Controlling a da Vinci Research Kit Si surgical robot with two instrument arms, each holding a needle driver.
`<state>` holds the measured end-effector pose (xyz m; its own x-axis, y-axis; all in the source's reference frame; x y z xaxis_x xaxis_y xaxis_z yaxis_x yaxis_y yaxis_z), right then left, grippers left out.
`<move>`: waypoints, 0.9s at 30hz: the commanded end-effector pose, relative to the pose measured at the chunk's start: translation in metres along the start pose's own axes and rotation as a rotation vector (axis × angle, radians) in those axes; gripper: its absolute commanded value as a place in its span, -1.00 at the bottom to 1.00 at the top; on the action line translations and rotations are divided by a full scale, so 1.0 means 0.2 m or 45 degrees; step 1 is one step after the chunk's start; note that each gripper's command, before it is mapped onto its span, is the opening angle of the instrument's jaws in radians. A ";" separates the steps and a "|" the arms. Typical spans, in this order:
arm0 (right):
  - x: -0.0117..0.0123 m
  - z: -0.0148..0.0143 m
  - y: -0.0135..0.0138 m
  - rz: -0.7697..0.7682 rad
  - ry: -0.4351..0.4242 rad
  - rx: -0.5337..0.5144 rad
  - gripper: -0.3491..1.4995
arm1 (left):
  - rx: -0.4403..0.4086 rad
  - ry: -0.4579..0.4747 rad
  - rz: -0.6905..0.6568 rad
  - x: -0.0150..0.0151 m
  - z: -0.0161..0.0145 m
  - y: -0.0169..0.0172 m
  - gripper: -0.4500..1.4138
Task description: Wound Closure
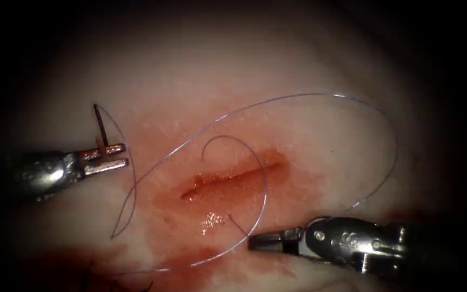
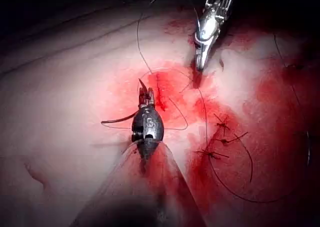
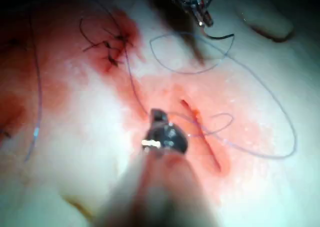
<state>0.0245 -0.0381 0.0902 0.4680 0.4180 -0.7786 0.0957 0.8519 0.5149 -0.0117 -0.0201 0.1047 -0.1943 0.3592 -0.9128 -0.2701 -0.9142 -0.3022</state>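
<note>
Tissue (image 1: 320,135) cut (image 1: 233,181) wide open, an untied stitch across it.
Your left tool (image 1: 106,158) pinches the needle (image 1: 101,125) nearer its tip at 9 o'clock; right tool (image 1: 263,241), closed, grips thread (image 1: 320,96).

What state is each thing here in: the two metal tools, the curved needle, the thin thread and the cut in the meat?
Left arm's metal tool: jaws shut on the needle.
Dark curved needle: held near one end, clear of the tissue, left of the cut.
Right arm's metal tool: jaws shut on the thread.
Thin pale thread: slack, looping across the tissue.
Straight cut: open, wet with red fluid.
</note>
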 end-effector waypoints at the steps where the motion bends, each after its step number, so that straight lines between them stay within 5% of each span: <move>1: 0.001 -0.001 -0.007 -0.011 0.000 0.068 -1.00 | -0.002 0.001 -0.002 -0.003 0.003 0.000 -1.00; 14: 0.020 -0.019 -0.049 -0.128 -0.005 0.424 -1.00 | -0.002 0.001 0.000 -0.004 0.003 0.000 -1.00; 17: 0.025 -0.027 -0.058 -0.138 0.089 0.543 -1.00 | -0.002 0.001 0.000 -0.004 0.003 0.000 -1.00; 20: 0.032 -0.033 -0.053 -0.118 0.196 0.513 -0.95 | -0.002 0.001 0.000 -0.004 0.003 0.000 -1.00; 21: 0.033 -0.035 -0.048 -0.093 0.222 0.429 0.07 | -0.002 0.001 0.000 -0.004 0.003 0.000 -1.00; 22: 0.033 -0.035 -0.046 -0.083 0.226 0.390 0.34 | -0.002 0.001 0.000 -0.004 0.003 0.000 -1.00; 25: 0.029 -0.035 -0.036 -0.113 0.219 0.288 0.56 | -0.002 0.001 0.000 -0.004 0.003 0.000 -1.00; 27: 0.022 -0.032 -0.029 -0.124 0.109 0.225 0.62 | -0.003 0.001 0.000 -0.004 0.003 0.000 -1.00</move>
<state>0.0196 -0.0393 0.0810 0.3838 0.3659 -0.8478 0.2888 0.8245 0.4866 -0.0116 -0.0201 0.1049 -0.1939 0.3587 -0.9131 -0.2691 -0.9145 -0.3021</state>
